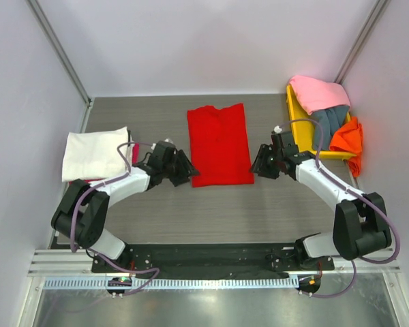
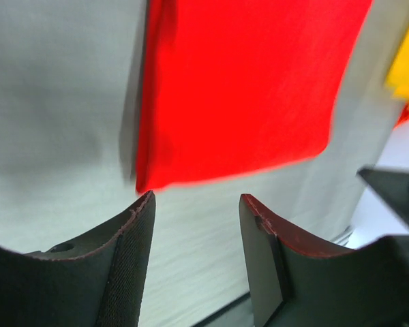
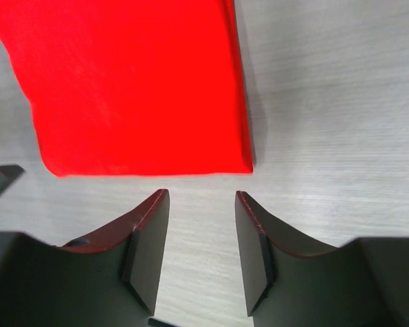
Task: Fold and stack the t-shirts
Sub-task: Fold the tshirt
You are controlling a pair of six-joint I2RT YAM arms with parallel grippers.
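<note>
My left gripper (image 1: 189, 172) and right gripper (image 1: 256, 165), jaws apart and empty, sit at the 8 and 4 o'clock corners of the folded red t-shirt (image 1: 219, 144), which lies flat on the table (image 1: 157, 204).

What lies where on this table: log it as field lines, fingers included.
red t-shirt: folded into a long rectangle, flat in the middle of the table
cream-white t-shirt: folded, at the left side
yellow tray: far right, holding crumpled shirts
pink t-shirt: at the tray's far end
grey-blue t-shirt: in the tray, nearer than the pink
orange t-shirt: at the tray's near right edge
left gripper: fingers open, empty, by the red shirt's near left corner
right gripper: fingers open, empty, by its near right corner
</note>
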